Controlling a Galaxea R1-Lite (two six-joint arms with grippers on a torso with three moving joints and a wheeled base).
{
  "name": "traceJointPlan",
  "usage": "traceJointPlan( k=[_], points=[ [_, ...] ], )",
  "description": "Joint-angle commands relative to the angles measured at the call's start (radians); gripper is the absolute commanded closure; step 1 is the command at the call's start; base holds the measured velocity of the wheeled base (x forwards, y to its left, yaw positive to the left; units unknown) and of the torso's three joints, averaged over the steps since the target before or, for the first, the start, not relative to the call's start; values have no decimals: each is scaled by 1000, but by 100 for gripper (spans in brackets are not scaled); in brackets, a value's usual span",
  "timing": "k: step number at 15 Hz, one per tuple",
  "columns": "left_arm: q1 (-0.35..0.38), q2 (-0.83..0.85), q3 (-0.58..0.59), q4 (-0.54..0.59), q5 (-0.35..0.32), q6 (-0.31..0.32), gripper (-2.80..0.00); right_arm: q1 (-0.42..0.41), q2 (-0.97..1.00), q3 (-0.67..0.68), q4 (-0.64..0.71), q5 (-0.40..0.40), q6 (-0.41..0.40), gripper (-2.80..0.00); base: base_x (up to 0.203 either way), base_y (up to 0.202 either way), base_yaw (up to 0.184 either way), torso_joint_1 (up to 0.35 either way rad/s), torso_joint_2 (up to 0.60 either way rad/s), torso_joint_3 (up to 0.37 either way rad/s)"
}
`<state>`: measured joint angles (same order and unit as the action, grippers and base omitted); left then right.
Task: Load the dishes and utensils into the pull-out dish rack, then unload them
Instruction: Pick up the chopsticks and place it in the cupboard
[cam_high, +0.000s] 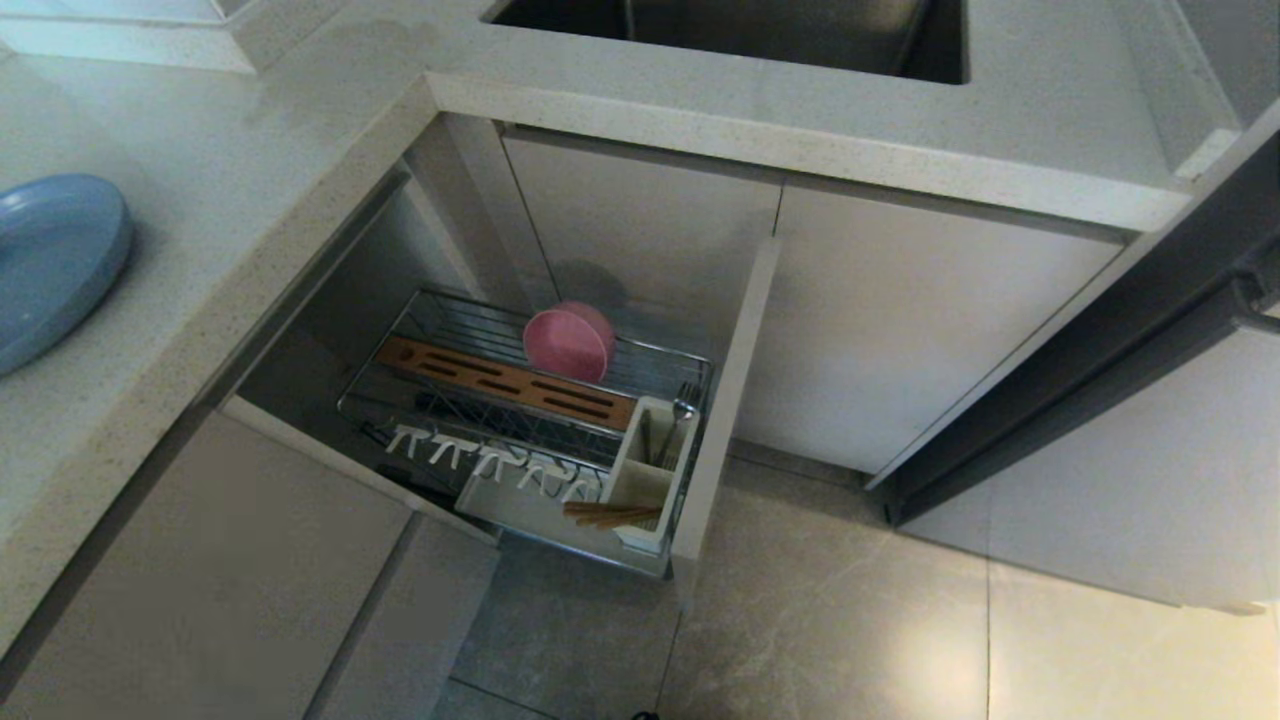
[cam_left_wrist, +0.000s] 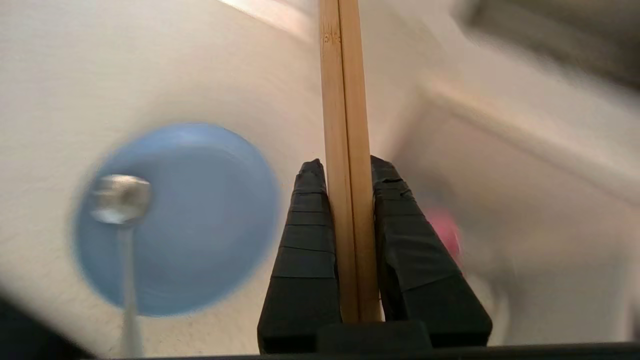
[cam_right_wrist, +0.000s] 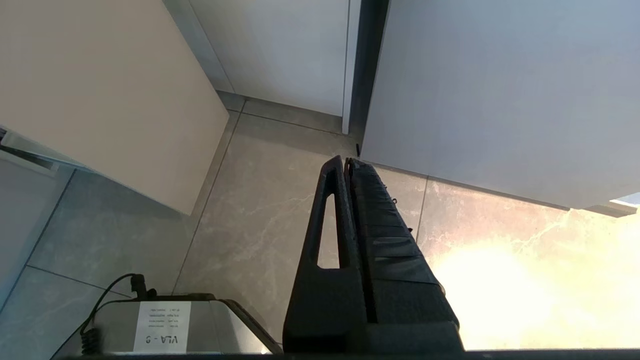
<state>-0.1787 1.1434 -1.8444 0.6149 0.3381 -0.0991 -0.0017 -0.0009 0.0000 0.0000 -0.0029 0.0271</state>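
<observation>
Left wrist view: chopsticks (cam_left_wrist: 347, 150) upright between left gripper (cam_left_wrist: 347, 172) fingers, clamped tight, above blue plate (cam_left_wrist: 200, 225).

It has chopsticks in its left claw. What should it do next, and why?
Probably carry them to the caddy. The left gripper is shut on the chopsticks above the plate, well away from the rack, where the bowl already stands.

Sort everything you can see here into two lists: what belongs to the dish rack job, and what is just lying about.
Job:
pink bowl, on edge in the pull-out dish rack
blue plate on the counter
chopsticks, clamped in the left hand
chopsticks in the caddy
spoon over the plate
fork in the caddy

Lying about:
sink
</observation>
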Motion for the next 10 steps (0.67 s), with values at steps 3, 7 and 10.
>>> traceJointPlan(
  k=[3, 7, 10],
  points=[
    [-14, -28, 74, 177, -295, 89, 0, 0, -1, 0, 0, 0, 0, 0, 0, 0, 0, 0, 0, 0],
    [-15, 6, 148, 337, -426, 178, 0, 0, -1, 0, 0, 0, 0, 0, 0, 0, 0, 0, 0, 0],
    [-15, 69, 150, 527, -468, 282, 0, 0, -1, 0, 0, 0, 0, 0, 0, 0, 0, 0, 0, 0]
  ],
)
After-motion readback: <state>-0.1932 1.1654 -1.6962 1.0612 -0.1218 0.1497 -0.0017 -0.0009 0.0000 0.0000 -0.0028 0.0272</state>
